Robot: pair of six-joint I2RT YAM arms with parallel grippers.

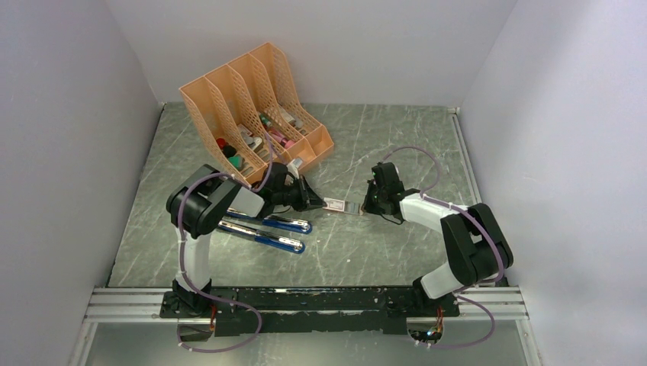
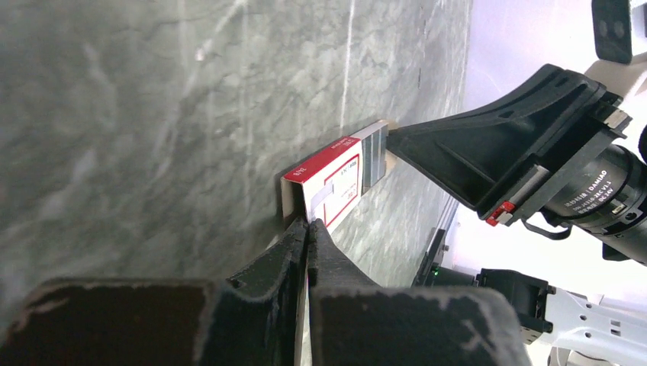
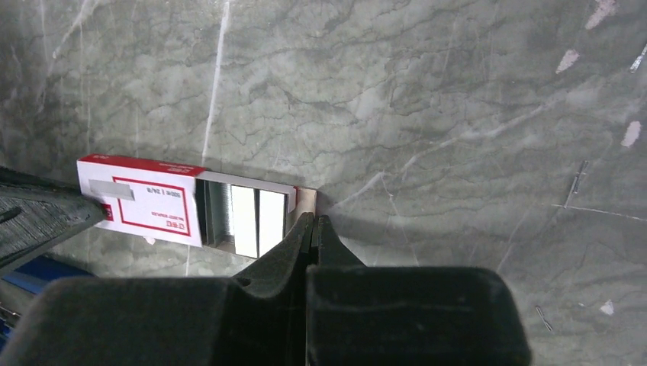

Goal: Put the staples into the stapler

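At ten o'clock stands a peach mesh file rack (image 1: 255,114) stuffed with small items. Just below it, around eight o'clock from the table's middle, lie two long blue-and-silver bars, seemingly the stapler (image 1: 267,229) lying open. The left gripper (image 1: 320,202) is clamped on the end of a red-and-white box (image 1: 333,203). The right gripper (image 1: 365,207) pinches tight the cardboard tray (image 3: 305,200) sticking out of the box's three o'clock end. The staples (image 3: 244,221), shiny grey strips, sit in that tray, nearer the right gripper than the left. Underneath is a grey-green marbled tabletop (image 1: 381,252), with plain pale walls (image 1: 69,152) all round.
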